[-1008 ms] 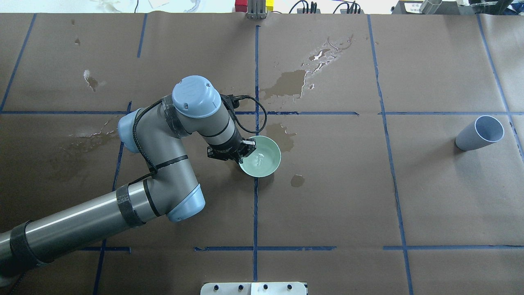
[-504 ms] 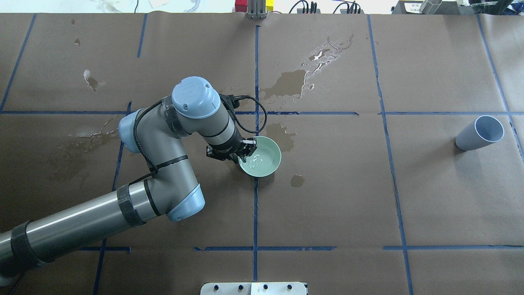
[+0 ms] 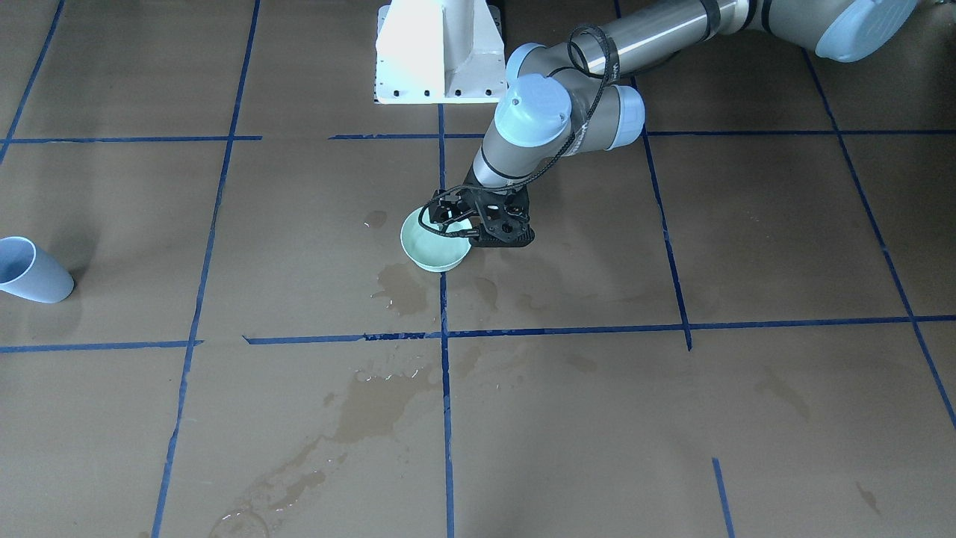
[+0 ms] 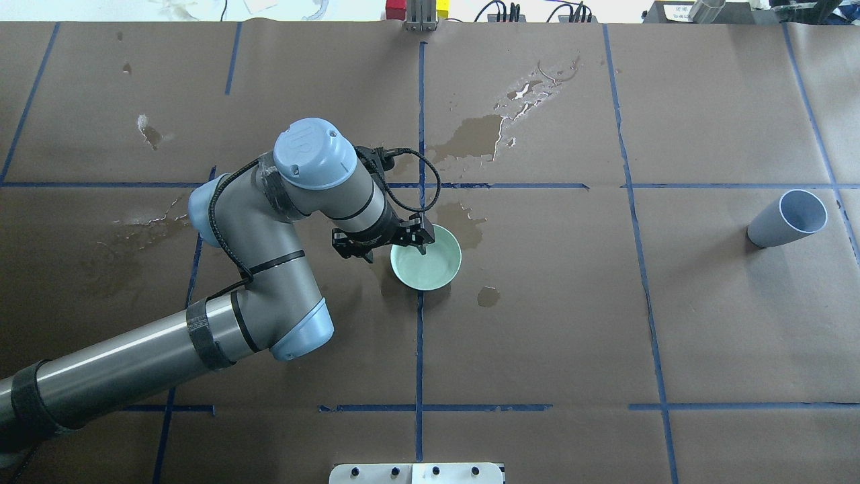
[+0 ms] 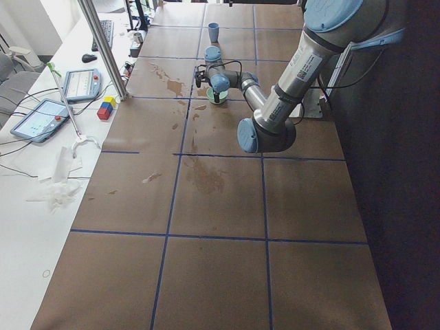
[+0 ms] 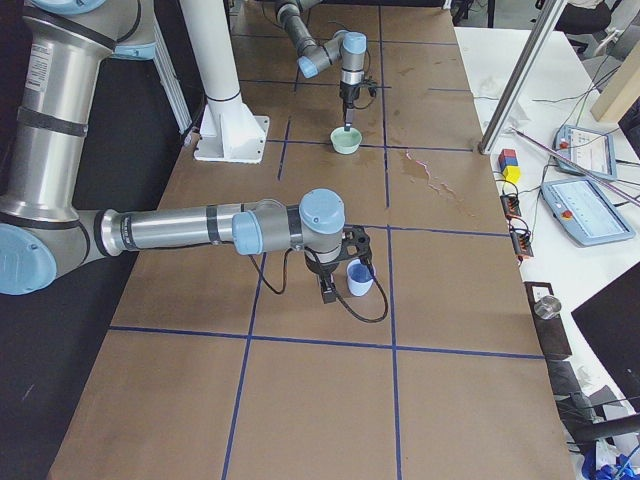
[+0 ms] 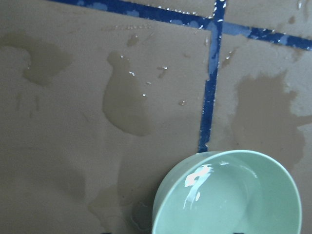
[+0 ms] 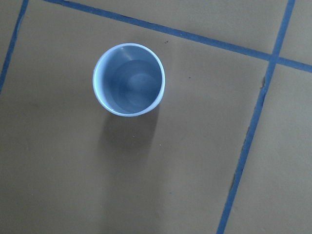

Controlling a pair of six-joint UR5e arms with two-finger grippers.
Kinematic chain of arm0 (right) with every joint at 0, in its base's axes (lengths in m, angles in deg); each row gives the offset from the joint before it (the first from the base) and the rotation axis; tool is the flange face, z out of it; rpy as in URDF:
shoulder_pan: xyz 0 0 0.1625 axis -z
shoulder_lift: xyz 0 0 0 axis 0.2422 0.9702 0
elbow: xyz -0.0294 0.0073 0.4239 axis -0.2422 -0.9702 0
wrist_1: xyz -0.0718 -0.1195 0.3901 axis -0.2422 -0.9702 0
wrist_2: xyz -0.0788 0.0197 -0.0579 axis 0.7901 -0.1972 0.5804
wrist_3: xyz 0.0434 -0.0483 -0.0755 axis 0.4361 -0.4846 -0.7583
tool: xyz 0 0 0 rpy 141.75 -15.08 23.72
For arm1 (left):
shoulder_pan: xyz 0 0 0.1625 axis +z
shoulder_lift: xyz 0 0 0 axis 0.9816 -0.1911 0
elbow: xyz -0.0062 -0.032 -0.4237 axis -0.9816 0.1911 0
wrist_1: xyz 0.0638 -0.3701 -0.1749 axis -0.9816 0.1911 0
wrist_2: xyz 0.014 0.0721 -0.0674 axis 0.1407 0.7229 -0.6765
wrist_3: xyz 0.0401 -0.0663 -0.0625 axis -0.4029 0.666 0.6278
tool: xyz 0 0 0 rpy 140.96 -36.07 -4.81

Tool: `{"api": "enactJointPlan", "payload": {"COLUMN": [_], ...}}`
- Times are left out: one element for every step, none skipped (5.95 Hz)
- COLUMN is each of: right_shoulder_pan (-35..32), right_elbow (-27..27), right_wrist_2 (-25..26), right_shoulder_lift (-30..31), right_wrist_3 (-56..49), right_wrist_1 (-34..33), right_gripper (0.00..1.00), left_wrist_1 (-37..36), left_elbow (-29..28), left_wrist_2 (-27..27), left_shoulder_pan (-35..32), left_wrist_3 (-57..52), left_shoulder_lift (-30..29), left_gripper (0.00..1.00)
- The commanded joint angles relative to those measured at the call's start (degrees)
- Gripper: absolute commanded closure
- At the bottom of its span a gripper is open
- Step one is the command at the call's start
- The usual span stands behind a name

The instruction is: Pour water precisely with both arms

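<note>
**Showing left claw [image 4: 418,240] at a green bowl [image 4: 433,267], cup [image 4: 786,218] far right**

Left arm [image 4: 289,222] bends over wet-patched brown paper [image 4: 537,323]. Its claw sits at the rim of the round, glossy bowl at mid-table; it is opening, not gripping. Well to the right stands a smooth, tapered blue cup, beside the right arm [image 6: 180,228], the nearer one. Right claw [image 6: 335,280] cannot be judged open or closed.

The desk [image 4: 705,323] wears matt brown paper crossed by smooth blue tape [image 4: 418,349], with wet patches [image 4: 480,134] glinting on it. The pale green bowl [image 4: 433,267] is glossy, like glazed ceramic, while the light blue cup [image 4: 772,228] looks like dull plastic. The left arm [image 4: 134,356] is smooth satin-grey metal tubing with blue plastic caps [image 4: 314,153].
</note>
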Motion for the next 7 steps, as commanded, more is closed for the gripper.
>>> {"api": "enactJointPlan", "payload": {"right_shoulder_pan": [7.4,10.6,13.5,17.3,26.1,31.2,32.2], "right_elbow": [-0.3,-0.4,-0.7,-1.1,-2.2,-5.7,-9.8], "right_wrist_2": [0.6,0.8,4.2,8.6,20.7,28.2,31.7], "right_shoulder_lift": [0.1,2.1,5.3,7.3,10.3,10.6,10.8], "right_wrist_3": [16.3,25.8,28.9,38.8,46.0,54.2,55.7], "right_wrist_1": [12.3,21.3,33.1,41.1,50.4,59.6,66.9], "right_gripper": [0.0,0.0,0.0,0.01,0.01,0.01,0.1], "left_wrist_1": [0.0,0.0,0.0,0.0,0.0,0.1,0.1], "left_elbow": [3.7,5.9,5.9,5.9,8.4,9.7,9.8], "left_wrist_2": [0.0,0.0,0.0,0.0,-0.1,-0.1,-0.1], "left_shoulder_pan": [-0.7,-1.1,-1.3,-1.6,-2.1,-2.4,-2.8], "left_wrist_3": [2.1,2.4,2.4,2.3,2.2,2.0,2.0], "left_shoulder_lift": [1.4,3.4,3.5,4.6,6.6,8.1,8.2], "left_gripper": [0.01,0.01,0.01,0.01,0.01,0.01,0.01]}}
